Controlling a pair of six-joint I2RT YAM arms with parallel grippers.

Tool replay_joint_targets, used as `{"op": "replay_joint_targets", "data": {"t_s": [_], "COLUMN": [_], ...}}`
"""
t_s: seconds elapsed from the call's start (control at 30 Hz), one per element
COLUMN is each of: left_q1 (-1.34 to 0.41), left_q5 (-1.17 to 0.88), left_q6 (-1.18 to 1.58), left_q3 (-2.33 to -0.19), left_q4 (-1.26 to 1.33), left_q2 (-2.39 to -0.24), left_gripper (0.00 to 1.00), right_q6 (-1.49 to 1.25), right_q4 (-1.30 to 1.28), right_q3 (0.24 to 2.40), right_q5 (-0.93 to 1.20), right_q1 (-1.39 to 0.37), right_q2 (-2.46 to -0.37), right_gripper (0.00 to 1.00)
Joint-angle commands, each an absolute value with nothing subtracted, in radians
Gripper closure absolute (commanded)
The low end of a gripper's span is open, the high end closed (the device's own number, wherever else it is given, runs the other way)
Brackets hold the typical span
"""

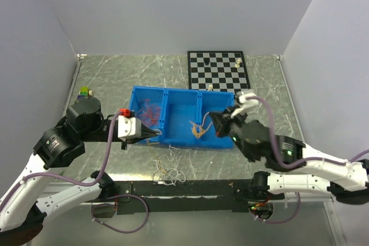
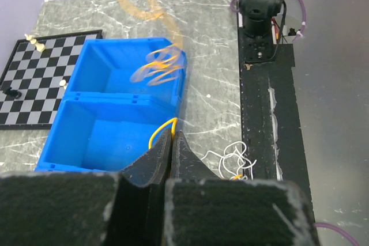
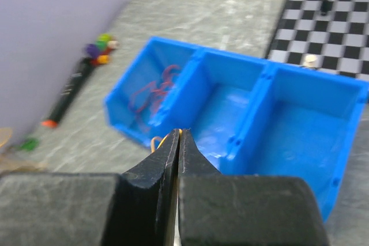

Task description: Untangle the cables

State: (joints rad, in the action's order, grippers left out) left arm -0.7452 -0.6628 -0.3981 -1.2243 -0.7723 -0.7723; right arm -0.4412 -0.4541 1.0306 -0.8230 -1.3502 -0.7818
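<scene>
1. Our left gripper (image 2: 172,137) is clamped on a yellow cable (image 2: 157,129) at the blue bin's (image 1: 181,113) six-o'clock wall.
2. Our right gripper (image 3: 178,135) pinches the orange cables (image 1: 199,131) over the three-o'clock compartment, likely to pull them free.
3. Red-pink cables (image 1: 151,109) lie at nine o'clock; white cables (image 1: 170,164) wait outside, at six.

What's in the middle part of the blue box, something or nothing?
Empty. The blue bin's middle compartment shows only bare blue floor in the right wrist view.
</scene>
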Motion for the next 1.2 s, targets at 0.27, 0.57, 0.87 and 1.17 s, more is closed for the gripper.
{"op": "replay_joint_targets", "data": {"t_s": [0.27,0.57,0.87,1.17], "left_q1": [-0.741,-0.741,-0.741,-0.741], "left_q5": [-0.71,-0.713,-0.701,-0.67], "left_q6": [-0.397,-0.403,-0.416,-0.411], "left_q3": [-1.272,-1.345,-1.339,-1.359], "left_q4": [-0.744,-0.716,-0.718,-0.698], "left_q2": [-0.753,-0.785,-0.782,-0.801], "left_gripper": [0.99,0.99,0.99,0.99], "right_q6": [-0.39,-0.422,-0.445,-0.459], "right_q4": [-0.172,-0.1,-0.046,0.115], "right_q3": [1.046,1.055,0.892,0.571], "right_q5": [-0.399,-0.279,-0.277,-0.298], "right_q1": [-0.954,-0.839,-0.9,-1.303], "right_q2": [-1.084,-1.313,-1.12,-0.847], "right_gripper": [1.0,1.0,0.18,0.14]}}
